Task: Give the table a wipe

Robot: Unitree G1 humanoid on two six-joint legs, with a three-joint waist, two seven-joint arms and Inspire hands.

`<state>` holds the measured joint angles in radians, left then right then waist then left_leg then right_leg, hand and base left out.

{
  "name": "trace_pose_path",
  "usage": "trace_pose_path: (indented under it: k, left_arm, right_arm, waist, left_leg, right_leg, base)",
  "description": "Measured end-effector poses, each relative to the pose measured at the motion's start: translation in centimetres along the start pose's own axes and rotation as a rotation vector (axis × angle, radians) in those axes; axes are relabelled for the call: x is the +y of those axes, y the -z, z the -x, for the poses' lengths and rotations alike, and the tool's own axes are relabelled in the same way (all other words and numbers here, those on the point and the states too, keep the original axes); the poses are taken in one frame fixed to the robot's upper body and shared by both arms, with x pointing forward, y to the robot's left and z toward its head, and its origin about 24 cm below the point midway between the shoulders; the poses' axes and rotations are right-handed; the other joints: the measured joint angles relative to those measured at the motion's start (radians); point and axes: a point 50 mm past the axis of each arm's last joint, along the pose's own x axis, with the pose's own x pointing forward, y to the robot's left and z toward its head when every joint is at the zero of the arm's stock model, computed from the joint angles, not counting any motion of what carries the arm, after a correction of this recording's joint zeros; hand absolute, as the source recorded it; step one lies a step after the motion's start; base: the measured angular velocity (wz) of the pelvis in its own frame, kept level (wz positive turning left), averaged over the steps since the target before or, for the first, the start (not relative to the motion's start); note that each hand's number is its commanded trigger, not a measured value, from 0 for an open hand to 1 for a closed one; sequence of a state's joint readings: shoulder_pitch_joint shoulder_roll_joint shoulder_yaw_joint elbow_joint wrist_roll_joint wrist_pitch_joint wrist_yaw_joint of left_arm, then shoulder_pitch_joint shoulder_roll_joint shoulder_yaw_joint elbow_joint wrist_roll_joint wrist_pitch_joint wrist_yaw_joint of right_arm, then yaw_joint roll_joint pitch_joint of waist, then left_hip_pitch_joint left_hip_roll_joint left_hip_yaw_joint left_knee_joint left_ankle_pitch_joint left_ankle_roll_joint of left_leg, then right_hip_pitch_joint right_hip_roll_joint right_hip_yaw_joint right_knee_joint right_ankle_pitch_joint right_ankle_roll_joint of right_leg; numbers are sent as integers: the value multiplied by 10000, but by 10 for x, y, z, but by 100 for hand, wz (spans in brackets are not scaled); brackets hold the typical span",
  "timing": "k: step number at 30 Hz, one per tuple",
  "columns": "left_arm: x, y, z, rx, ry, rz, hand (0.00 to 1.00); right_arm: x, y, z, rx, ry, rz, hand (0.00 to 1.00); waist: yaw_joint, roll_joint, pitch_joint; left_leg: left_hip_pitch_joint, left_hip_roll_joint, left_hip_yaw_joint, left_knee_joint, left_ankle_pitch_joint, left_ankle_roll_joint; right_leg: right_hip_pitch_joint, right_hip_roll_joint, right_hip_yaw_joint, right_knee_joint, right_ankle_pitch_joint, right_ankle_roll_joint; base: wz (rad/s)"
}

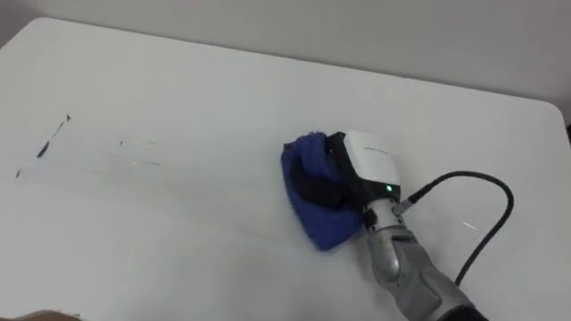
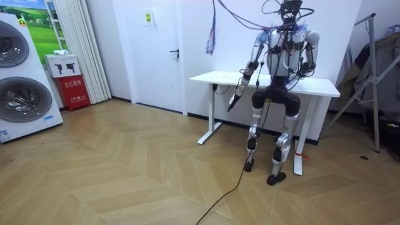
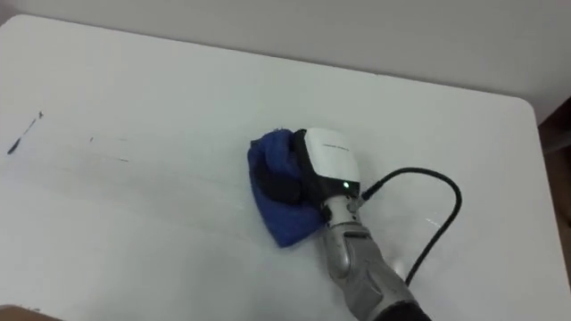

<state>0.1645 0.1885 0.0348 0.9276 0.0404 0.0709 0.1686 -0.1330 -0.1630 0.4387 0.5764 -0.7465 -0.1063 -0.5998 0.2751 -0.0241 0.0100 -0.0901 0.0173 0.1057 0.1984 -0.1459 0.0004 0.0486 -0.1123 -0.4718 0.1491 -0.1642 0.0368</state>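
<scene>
on the white table, one blue cloth sits under the right hand, fingers curled into it.

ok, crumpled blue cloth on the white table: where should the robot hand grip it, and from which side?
Probably the heaped middle of the crumpled blue cloth, from above on its right, near side, where the right robot hand lies on it. The bunched folds stand off the white table and give something to close on; the thin edges lie flat.
</scene>
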Motion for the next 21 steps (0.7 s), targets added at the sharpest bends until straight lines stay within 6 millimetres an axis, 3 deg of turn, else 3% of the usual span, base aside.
trace_pose_path:
  k: [2, 8, 12, 15, 21]
  left_arm:
    - [7, 4, 0, 157, -384, 323, 0]
    - [25, 31, 6, 851, -1399, 882, 0]
    - [34, 47, 11, 1214, -1781, 1223, 0]
    - [37, 44, 12, 989, -1879, 1281, 0]
    - [34, 40, 13, 618, -1701, 1146, 0]
  right_arm:
    - [-5, 24, 21, 560, 717, 45, 100]
    - [-22, 82, 79, 3252, 2327, 161, 100]
    - [-33, 113, 106, 4817, 2702, 404, 100]
    - [-42, 128, 114, 5423, 2836, 711, 100]
    - [-43, 132, 113, 5713, 2258, 777, 100]
  waist:
    - [-139, 18, -35]
    - [-993, -80, -224]
    - [-1381, -106, -232]
    - [-1556, -108, -234]
    - [-1532, -120, -260]
  left_leg:
    - [55, -68, -13, -23, 10, 51]
    - [162, -313, -150, -83, 42, 223]
    - [386, -333, -251, -75, -7, 317]
    - [408, -379, -254, 10, -16, 343]
    - [519, -434, -330, 112, -27, 360]
  right_leg:
    - [57, -75, 4, 14, -7, 44]
    - [258, -286, 2, 23, -45, 285]
    - [538, -362, 24, 22, -17, 362]
    - [559, -402, 52, 34, -13, 368]
    - [755, -401, 21, 80, -5, 373]
  base:
    - [13]
    - [10]
    - [0]
    - [0]
    - [2]
